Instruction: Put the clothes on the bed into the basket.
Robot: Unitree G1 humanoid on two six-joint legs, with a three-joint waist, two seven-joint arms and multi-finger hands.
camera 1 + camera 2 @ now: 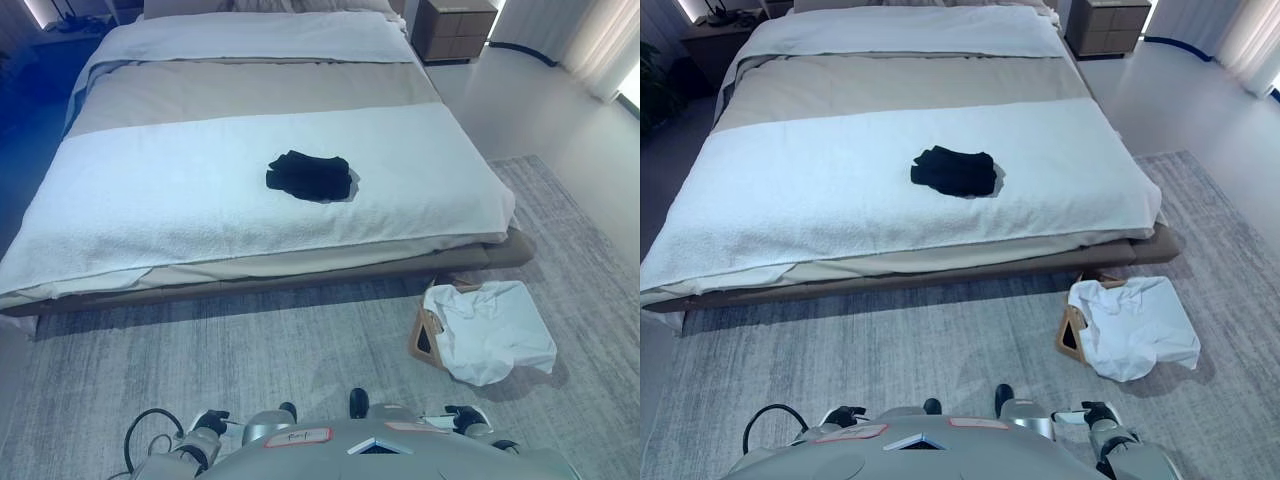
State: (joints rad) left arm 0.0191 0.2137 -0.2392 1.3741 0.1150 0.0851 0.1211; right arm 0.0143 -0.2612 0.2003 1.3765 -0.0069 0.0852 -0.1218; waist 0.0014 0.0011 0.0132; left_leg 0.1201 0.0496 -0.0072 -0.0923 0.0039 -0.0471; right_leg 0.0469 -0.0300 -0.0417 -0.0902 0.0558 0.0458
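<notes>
A crumpled black garment (310, 176) lies on the white blanket (160, 200) in the middle of the bed, near its foot end. A brown basket (427, 335) stands upright on the rug in front of the bed's near right corner, with a white garment (492, 330) draped over it and spilling out. My left hand (207, 422) and right hand (464, 414) show only as small dark shapes low at the bottom edge, close to my body and far from the bed and the basket.
The low bed has a beige sheet (250, 90) and a white duvet (260, 38) further up. A grey rug (250, 350) lies between me and the bed. A wooden nightstand (452, 28) stands at the back right. Pale floor (540, 100) runs along the right.
</notes>
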